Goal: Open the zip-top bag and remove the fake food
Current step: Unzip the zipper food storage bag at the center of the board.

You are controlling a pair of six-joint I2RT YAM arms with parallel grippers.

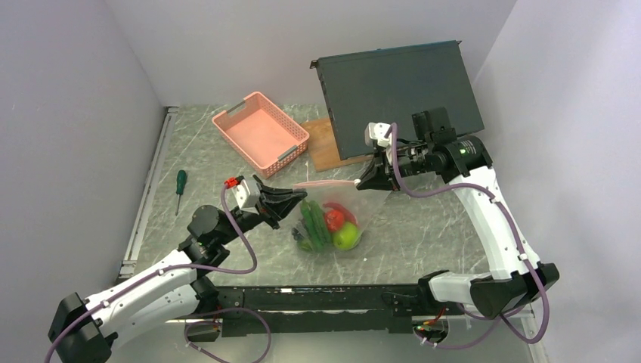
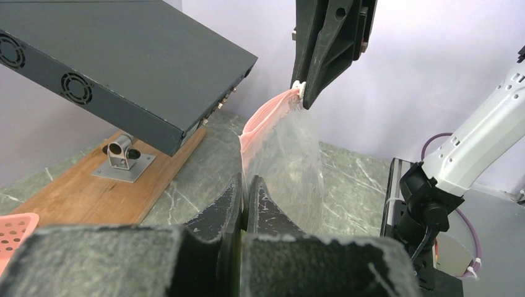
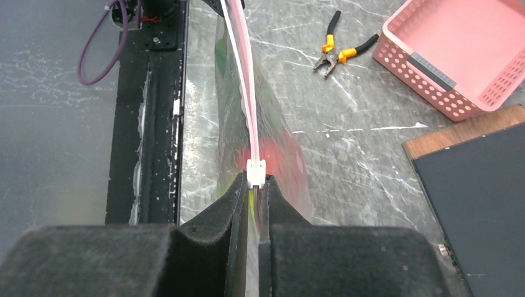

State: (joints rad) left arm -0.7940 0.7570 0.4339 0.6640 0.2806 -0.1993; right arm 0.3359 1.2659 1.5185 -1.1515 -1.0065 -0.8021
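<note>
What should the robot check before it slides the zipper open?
1. Left gripper shut on the zip-top bag's end: ok.
2. Right gripper pinching the bag's white slider: ok.
3. Pink zip strip pulled straight between them: not yet.
4. Fake food low in the bag, away from the strip: ok.
5. Bag's bottom resting on the table: cannot tell.

A pink perforated plastic basket (image 1: 261, 130) and a brown wooden board (image 1: 321, 147) rest just beside each other on the far part of the grey marbled desk (image 1: 423, 227). A green-handled screwdriver (image 1: 180, 186) is laid near its left edge. Orange-handled pliers (image 3: 339, 51) are laid near the basket.
</note>
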